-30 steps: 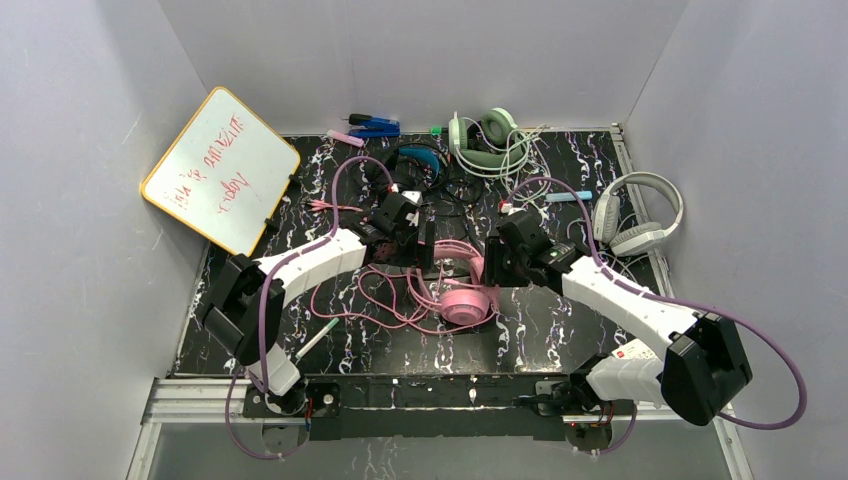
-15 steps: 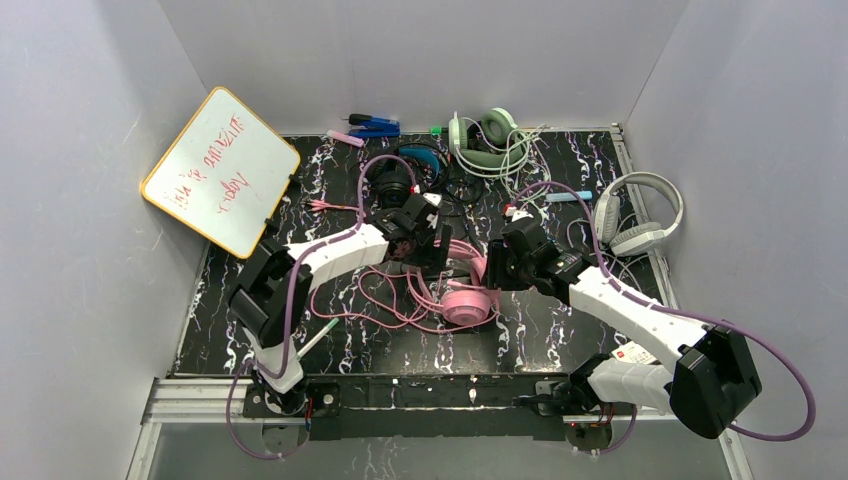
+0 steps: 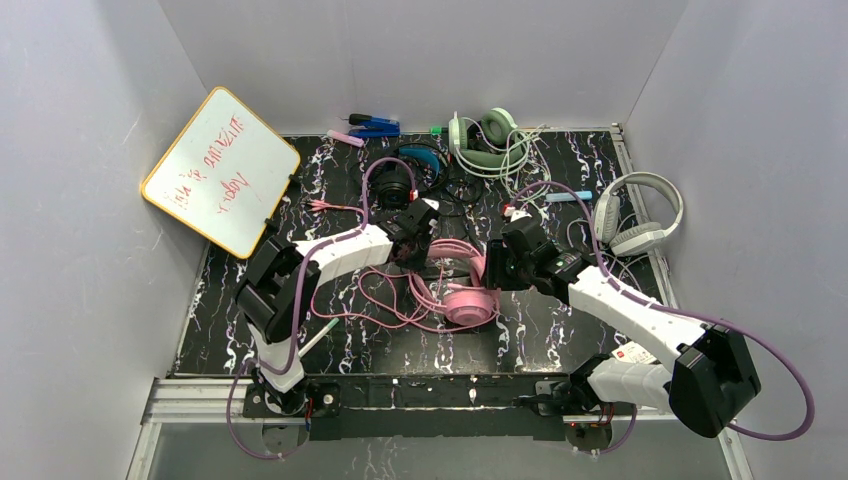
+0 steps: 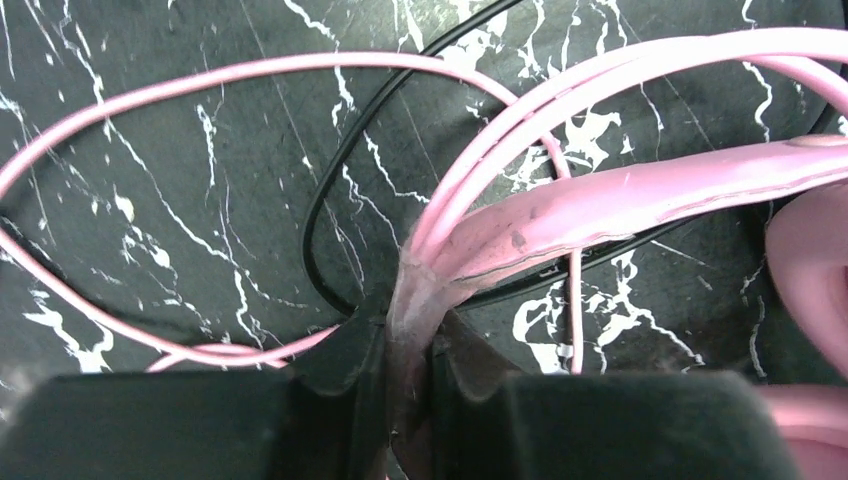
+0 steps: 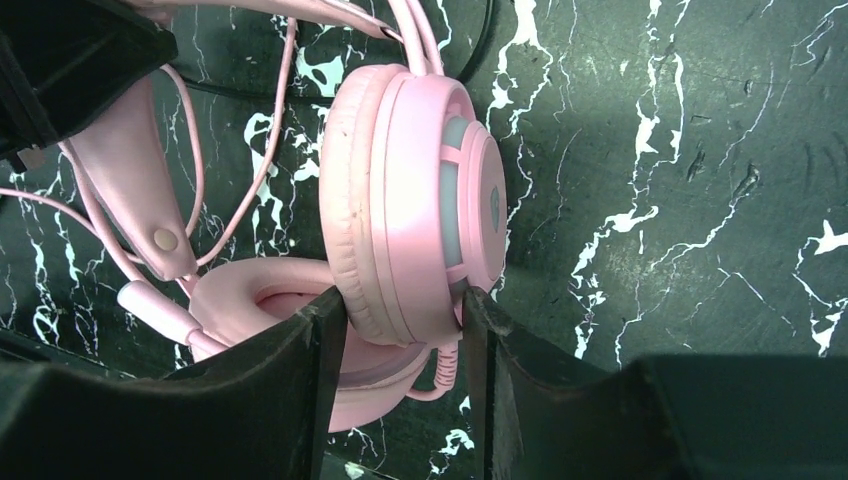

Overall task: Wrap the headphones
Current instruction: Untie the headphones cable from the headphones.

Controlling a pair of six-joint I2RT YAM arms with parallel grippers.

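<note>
Your left end effector [image 4: 410, 372] has just narrowed from wide onto the headband [image 4: 640, 198] of the pink headphones [image 3: 466, 302] mid-counter [image 3: 540, 335], and with your right end effector [image 5: 405, 330] clamping an ear cup [image 5: 420, 200], wrapping the loose cord [image 4: 150, 88] can likely begin.

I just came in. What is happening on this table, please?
Two robot arms are working on the pink headphones in the middle of the table. The right gripper clamps one ear cup, and the left gripper pinches the headband. The pink cord lies in loose loops on the table, not wrapped yet. A green headset and a white-grey headset lie farther away.
</note>
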